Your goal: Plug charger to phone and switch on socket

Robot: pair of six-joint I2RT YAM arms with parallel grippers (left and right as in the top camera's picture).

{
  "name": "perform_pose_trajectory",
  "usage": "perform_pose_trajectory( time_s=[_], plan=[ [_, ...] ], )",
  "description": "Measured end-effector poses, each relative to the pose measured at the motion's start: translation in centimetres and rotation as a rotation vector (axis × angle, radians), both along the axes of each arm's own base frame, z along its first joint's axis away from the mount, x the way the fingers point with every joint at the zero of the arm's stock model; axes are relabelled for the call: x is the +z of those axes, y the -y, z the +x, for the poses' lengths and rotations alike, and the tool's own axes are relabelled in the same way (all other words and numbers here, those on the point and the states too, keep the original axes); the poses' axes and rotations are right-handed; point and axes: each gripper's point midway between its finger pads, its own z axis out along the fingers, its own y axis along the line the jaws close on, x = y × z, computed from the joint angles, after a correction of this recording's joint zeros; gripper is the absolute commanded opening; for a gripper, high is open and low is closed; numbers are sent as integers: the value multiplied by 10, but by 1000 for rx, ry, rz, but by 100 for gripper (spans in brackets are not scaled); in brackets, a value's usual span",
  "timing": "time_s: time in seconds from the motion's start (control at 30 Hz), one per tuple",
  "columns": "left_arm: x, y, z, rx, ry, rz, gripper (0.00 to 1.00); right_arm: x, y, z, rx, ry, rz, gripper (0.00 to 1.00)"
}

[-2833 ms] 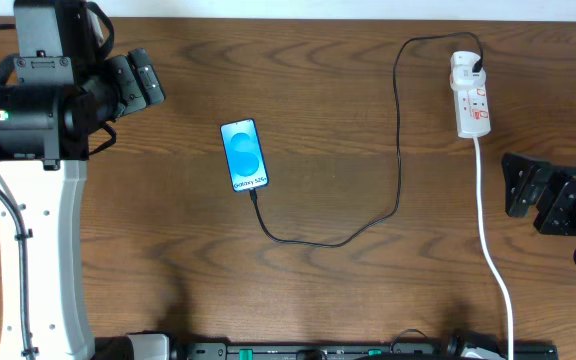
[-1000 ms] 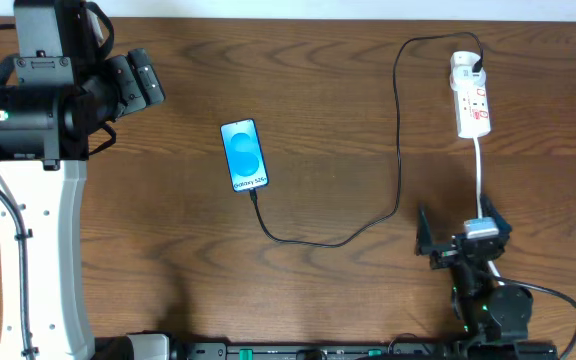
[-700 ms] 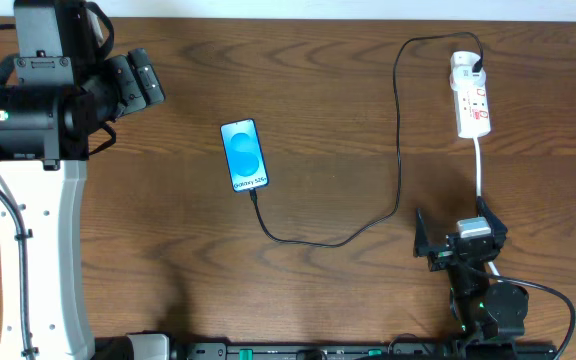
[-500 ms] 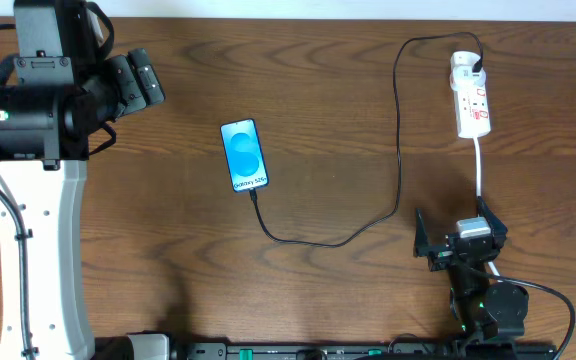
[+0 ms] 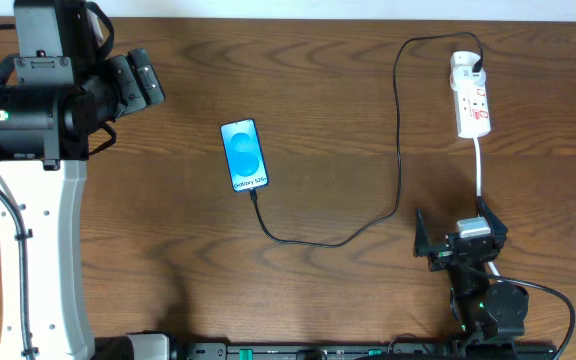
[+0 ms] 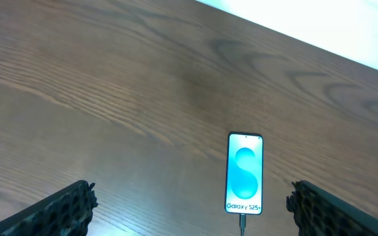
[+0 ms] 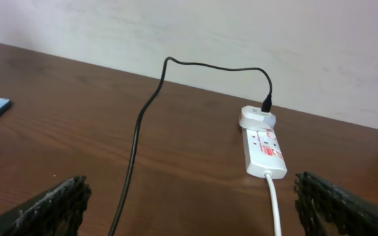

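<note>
1. Dark wooden table [image 5: 328, 60], seen from overhead: a slim blue-screened phone [image 5: 245, 155] lies centre-left. A thin black charger cable [image 5: 400, 150] loops from its lower edge to the white, red-marked power strip [image 5: 471, 100] at far right.
2. The left wrist view reads "Galaxy S25+". The left gripper [image 6: 190, 200] has its jaws spread wide, holding nothing.
3. The right wrist view shows the black plug [image 7: 266, 101] seated at the strip's far end. The right gripper [image 7: 190, 190] is spread too, and empty.

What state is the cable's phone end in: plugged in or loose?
Plugged in, apparently: the cable runs straight into the bottom edge of the phone in overhead and left wrist views.
</note>
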Motion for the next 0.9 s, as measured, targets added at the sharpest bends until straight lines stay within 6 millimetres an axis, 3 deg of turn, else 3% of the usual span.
perform_pose_trajectory(
  time_s=[0.23, 0.4, 0.53, 0.73, 0.9],
  plan=[
    [4, 0, 4, -1, 27, 0, 97, 0, 0, 0, 0, 0, 0, 99],
    [19, 10, 17, -61, 226, -23, 97, 0, 0, 0, -1, 1, 0, 99],
    [15, 19, 0, -117, 343, -30, 97, 0, 0, 0, -3, 1, -1, 99],
    [-21, 25, -42, -183, 516, 18, 97, 0, 1, 0, -3, 0, -3, 99],
    [-65, 26, -73, -227, 652, 92, 97, 0, 1, 0, -4, 2, -3, 99]
  ],
)
